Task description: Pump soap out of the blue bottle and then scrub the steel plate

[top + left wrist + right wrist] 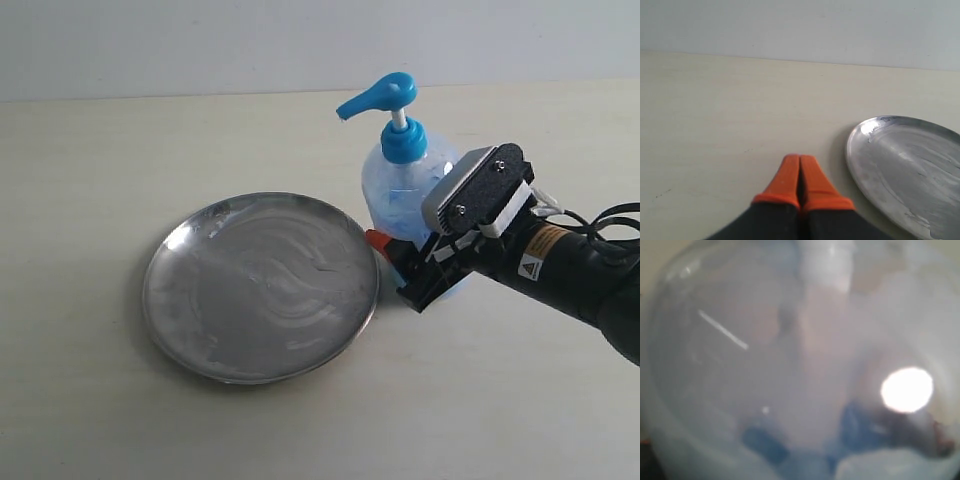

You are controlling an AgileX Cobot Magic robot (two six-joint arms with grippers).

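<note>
Pressed up against my right wrist camera, the blue bottle (800,365) fills the whole frame as a blur of pale plastic and liquid. My right gripper (398,250) is clamped on its lower body with the jaws spread wide. One orange fingertip (378,240) sits against the side nearest the steel plate (260,285) (the far jaw is hidden behind the bottle). I judge this low hold is there to steady the bottle, so it will not tip or skate when the pump head (385,98) is pushed down.

The bottle is tilted, its top leaning toward the plate, its spout pointing out toward the plate's side, so soap should fall on or near the steel. The plate lies flat just beside the bottle, on the left in the exterior view. Pale swirled smears cover it, but I can make out no fresh blob of soap.

My left gripper (800,172) hangs over bare table just beside the plate's rim, its orange fingertips closed on each other with nothing between them. Pumping looks not yet begun, and the pump is nowhere in that wrist's view.
</note>
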